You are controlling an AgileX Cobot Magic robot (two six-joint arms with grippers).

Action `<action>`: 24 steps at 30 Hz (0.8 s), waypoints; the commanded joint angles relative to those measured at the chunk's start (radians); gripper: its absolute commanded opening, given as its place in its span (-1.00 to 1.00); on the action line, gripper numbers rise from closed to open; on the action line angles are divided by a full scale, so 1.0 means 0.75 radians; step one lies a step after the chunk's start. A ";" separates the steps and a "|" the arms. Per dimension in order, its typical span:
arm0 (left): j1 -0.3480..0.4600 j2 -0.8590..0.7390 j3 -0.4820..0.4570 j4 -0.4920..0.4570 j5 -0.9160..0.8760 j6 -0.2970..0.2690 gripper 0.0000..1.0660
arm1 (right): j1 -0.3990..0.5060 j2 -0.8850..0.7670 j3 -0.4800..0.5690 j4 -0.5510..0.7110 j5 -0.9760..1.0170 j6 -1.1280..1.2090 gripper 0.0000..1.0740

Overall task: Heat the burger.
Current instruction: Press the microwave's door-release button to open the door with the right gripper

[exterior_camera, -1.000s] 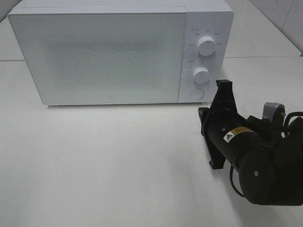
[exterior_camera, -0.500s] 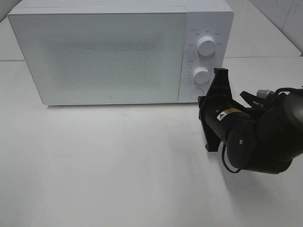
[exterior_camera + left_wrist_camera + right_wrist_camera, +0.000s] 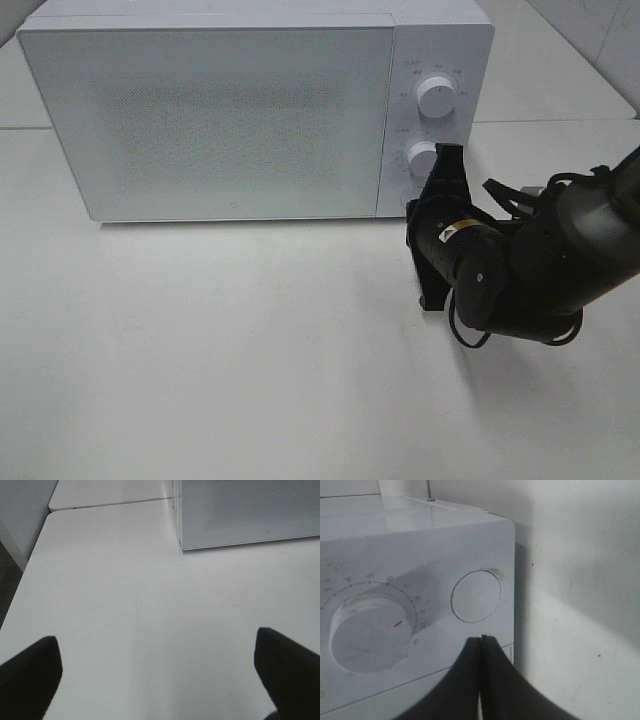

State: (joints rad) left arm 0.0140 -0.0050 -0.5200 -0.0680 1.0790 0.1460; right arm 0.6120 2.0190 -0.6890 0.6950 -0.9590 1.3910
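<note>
The burger is out of view; the white microwave (image 3: 210,120) stands with its door shut. My right gripper (image 3: 420,203) is shut with nothing in it, at the microwave's lower right corner. In the right wrist view its joined fingertips (image 3: 481,639) point at the round door button (image 3: 476,596) from a short distance, beside the lower dial (image 3: 367,630). My left gripper (image 3: 160,675) is open and empty over bare table, off the microwave's left front corner (image 3: 182,545). It does not show in the exterior high view.
The control panel carries an upper dial (image 3: 437,97) and a lower dial (image 3: 424,157). The white table (image 3: 220,350) stretches out in front of the microwave. Its left edge (image 3: 25,580) shows in the left wrist view.
The right arm has swung left and forward, bringing its shut gripper up to the microwave's round button. The left gripper has not changed.
</note>
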 commanded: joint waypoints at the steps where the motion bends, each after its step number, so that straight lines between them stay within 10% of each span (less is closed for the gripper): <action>1: 0.003 -0.005 0.004 0.003 -0.012 0.001 0.83 | -0.032 0.023 -0.048 -0.035 0.024 -0.005 -1.00; 24: 0.003 -0.005 0.004 0.003 -0.012 0.001 0.83 | -0.115 0.087 -0.141 -0.015 0.079 -0.041 -1.00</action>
State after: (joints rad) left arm 0.0140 -0.0050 -0.5200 -0.0680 1.0790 0.1460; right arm 0.5330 2.0850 -0.7880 0.6870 -0.9030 1.3820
